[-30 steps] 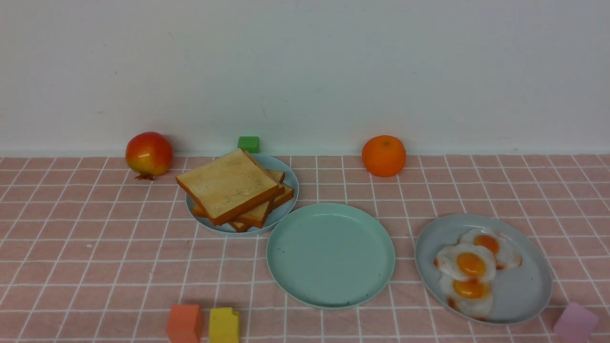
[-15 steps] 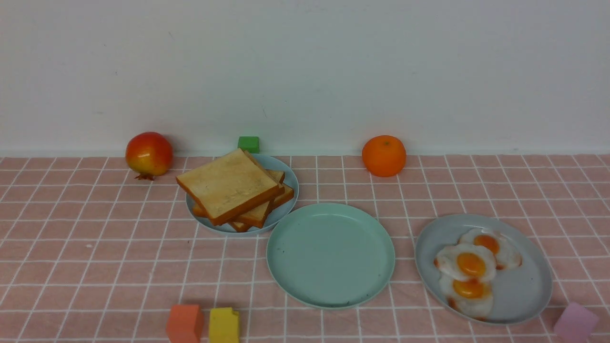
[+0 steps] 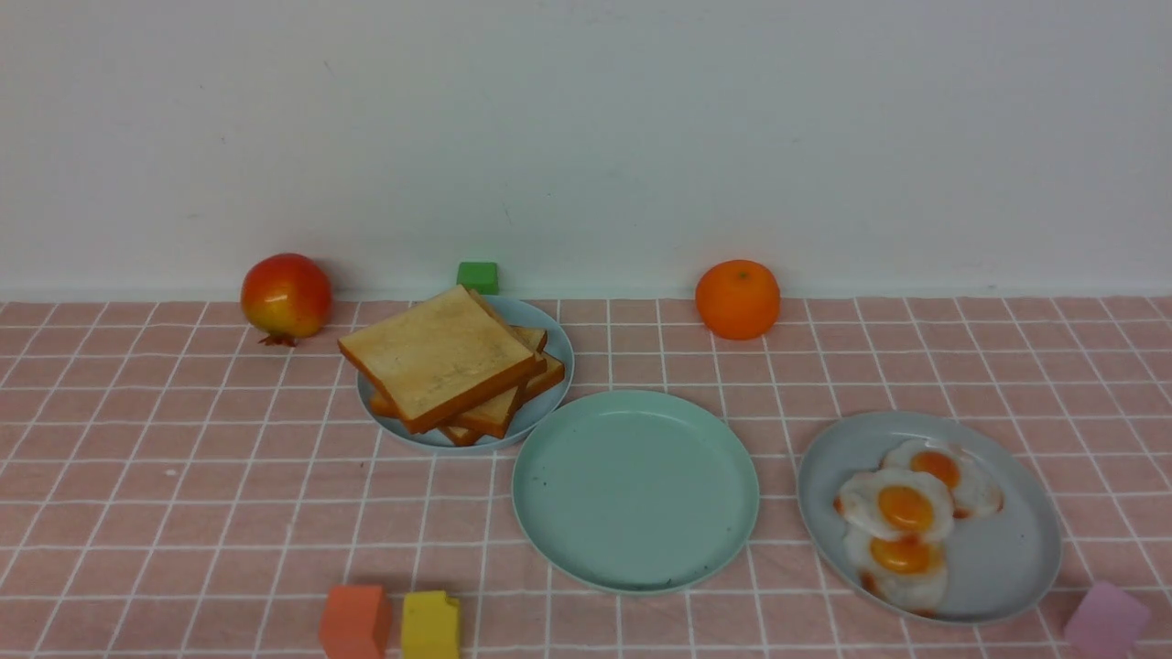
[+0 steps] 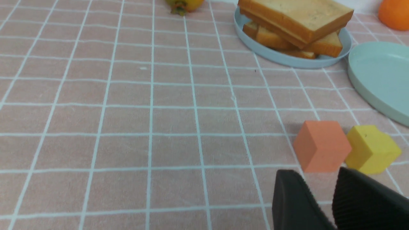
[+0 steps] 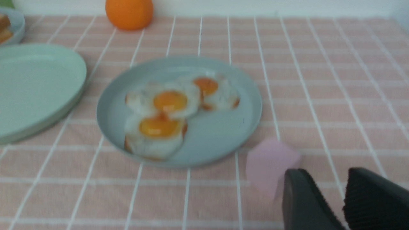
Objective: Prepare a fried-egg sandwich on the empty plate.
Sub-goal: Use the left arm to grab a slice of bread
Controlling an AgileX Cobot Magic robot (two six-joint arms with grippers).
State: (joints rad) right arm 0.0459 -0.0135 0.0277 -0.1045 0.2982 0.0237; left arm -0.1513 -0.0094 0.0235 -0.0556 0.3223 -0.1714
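Empty plate point(image 3: 634, 490): mint green, round, rimmed. It lies flat near the middle of the pink checked cloth point(image 3: 183, 458), a little toward our near edge. We note its surface is bare.

Just behind it to the left, a smaller pale blue plate point(image 3: 557, 352) carries a toast stack point(image 3: 439, 361) of several slices piled askew, the top one overhanging the rim. The two plates' rims run very close; we cannot tell whether they touch.

To the right, apart from the mint plate, a grey-blue plate point(image 3: 1007, 567) holds three fried eggs point(image 3: 902, 513), overlapping in a cluster on its left half.

Along the white wall point(image 3: 586, 137) we log a red-yellow fruit point(image 3: 286, 296) on the left, a green block point(image 3: 477, 276) behind the toast plate, and an orange point(image 3: 737, 299) on the right. At the near edge an orange block point(image 3: 355, 622) and a yellow block point(image 3: 430, 625) sit side by side, left of the mint plate. A lilac block point(image 3: 1106, 620) sits just beside the egg plate's near rim.

Left gripper point(image 4: 319, 182): we see it in its wrist view, on the near side of the orange and yellow blocks. Its black fingers stand slightly apart with nothing between them.

Right gripper point(image 5: 326, 179): its wrist view is blurred. It sits near the lilac block, fingers likewise parted by a narrow gap and empty.
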